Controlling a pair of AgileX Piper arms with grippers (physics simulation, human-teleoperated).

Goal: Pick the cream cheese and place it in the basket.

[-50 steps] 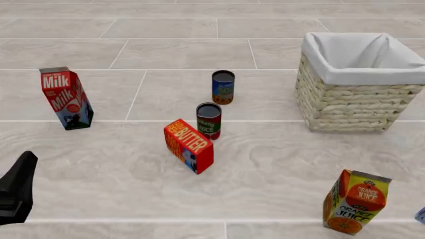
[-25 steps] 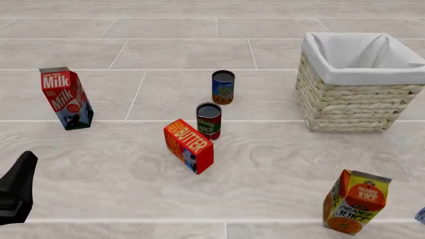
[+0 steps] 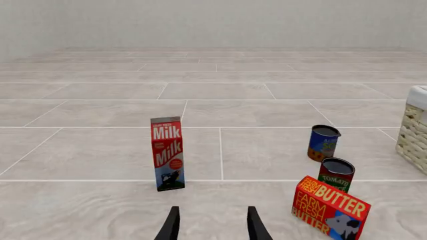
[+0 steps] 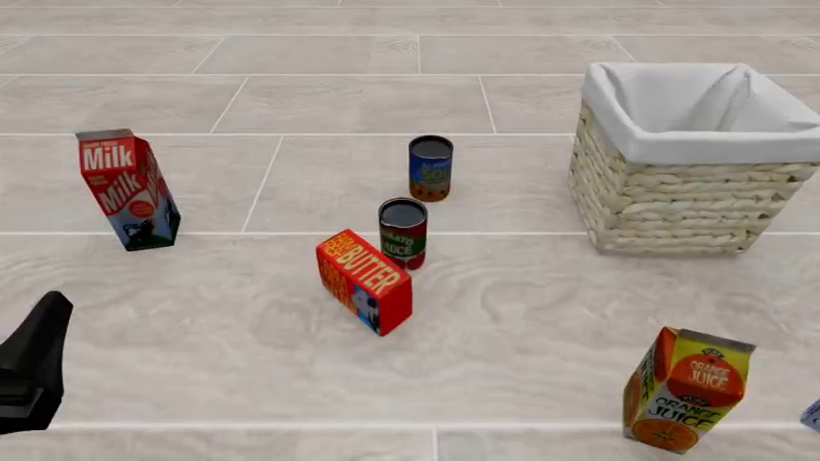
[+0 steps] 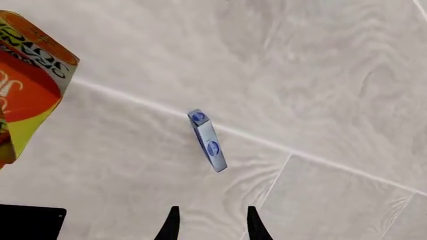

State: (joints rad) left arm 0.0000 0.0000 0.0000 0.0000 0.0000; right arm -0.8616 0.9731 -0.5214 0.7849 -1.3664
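Observation:
The cream cheese [image 5: 207, 140] is a small pale blue and white packet standing on edge on the floor-like table, seen from above in the right wrist view. Only a sliver of it shows at the right edge of the front view [image 4: 812, 415]. My right gripper [image 5: 211, 226] is open and empty, above the packet and apart from it. The basket [image 4: 692, 192] stands at the back right, with a white cloth lining and nothing visible inside. My left gripper [image 3: 212, 229] is open and empty at the near left, facing the milk carton [image 3: 167, 153].
An orange juice carton [image 4: 686, 390] stands close to the cream cheese, on its left. A red butter box [image 4: 365, 281], two cans [image 4: 402, 232] [image 4: 431, 167] and the milk carton [image 4: 129, 189] stand mid-table. The left arm [image 4: 33, 370] shows at the near left.

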